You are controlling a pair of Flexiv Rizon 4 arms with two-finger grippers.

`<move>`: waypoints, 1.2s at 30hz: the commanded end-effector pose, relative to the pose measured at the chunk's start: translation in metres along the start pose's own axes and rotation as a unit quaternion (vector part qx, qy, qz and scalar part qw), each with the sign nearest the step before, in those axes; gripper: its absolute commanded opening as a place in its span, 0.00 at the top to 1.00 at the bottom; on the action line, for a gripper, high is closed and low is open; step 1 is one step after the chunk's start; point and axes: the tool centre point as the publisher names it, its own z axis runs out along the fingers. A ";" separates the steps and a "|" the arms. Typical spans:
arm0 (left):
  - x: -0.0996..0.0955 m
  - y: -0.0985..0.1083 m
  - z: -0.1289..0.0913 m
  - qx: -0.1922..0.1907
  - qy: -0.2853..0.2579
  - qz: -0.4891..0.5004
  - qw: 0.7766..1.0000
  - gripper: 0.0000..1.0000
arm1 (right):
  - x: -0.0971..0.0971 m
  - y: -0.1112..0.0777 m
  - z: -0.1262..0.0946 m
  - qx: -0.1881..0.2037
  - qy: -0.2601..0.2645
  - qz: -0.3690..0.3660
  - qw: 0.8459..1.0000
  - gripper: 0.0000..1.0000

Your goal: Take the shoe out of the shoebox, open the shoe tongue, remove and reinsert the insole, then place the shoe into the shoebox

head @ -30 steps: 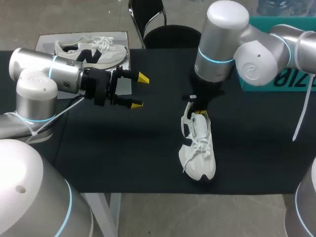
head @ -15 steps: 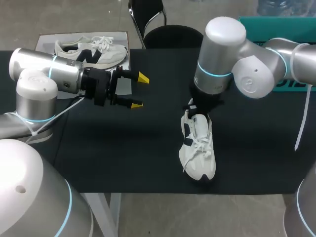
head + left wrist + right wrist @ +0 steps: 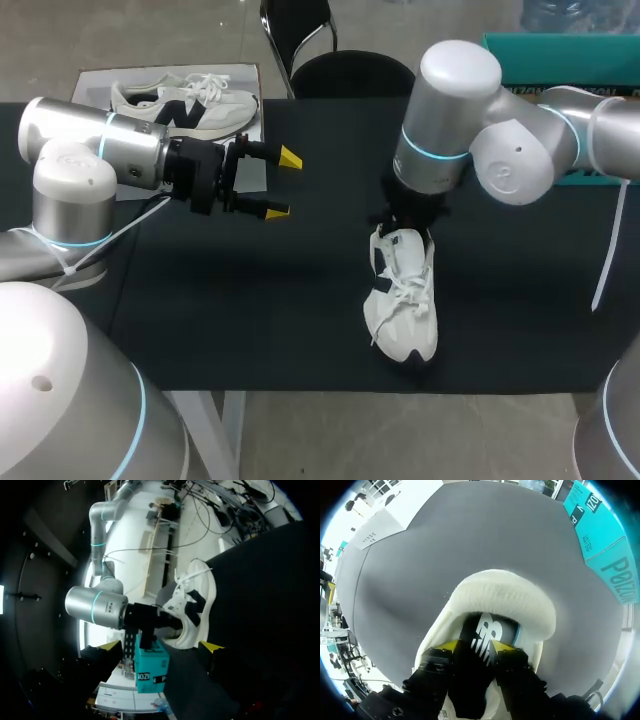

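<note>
White against the black table (image 3: 250, 300), the shoe (image 3: 402, 300) lies well ahead of the left gripper (image 3: 281, 185), whose yellow tips stand spread with nothing between them. The right arm (image 3: 450, 110) stands over the shoe's heel end. From the left wrist, the shoe sits far ahead of the parted fingers, with the teal shoebox (image 3: 150, 672) beyond the right arm. From the right wrist, the right gripper (image 3: 475, 647) is pinched on a black strip (image 3: 482, 630), probably the tongue, inside the shoe's opening, with the padded collar just ahead.
</note>
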 end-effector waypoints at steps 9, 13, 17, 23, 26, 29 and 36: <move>0.000 0.000 0.000 0.000 0.001 0.000 1.000 0.00 | 0.009 -0.004 0.002 0.000 0.001 -0.006 1.000 1.00; 0.000 0.000 0.000 0.000 0.001 0.000 1.000 0.00 | 0.009 -0.001 0.006 0.000 0.002 -0.008 1.000 1.00; 0.000 0.000 0.000 0.000 0.001 0.000 1.000 0.00 | 0.008 -0.001 0.018 0.006 0.006 -0.009 1.000 1.00; 0.000 0.000 0.000 0.000 0.001 0.000 1.000 0.00 | 0.009 -0.002 0.031 0.016 0.011 -0.011 1.000 1.00; 0.000 0.000 0.000 0.000 0.001 0.000 1.000 0.00 | 0.007 -0.001 0.024 0.014 0.010 -0.011 1.000 1.00; 0.000 0.000 0.000 0.000 0.001 0.000 1.000 0.00 | 0.009 0.000 0.013 0.010 0.005 -0.015 1.000 1.00; 0.000 0.000 0.000 0.000 0.001 0.000 1.000 0.00 | 0.010 -0.002 -0.011 0.000 -0.006 -0.018 1.000 1.00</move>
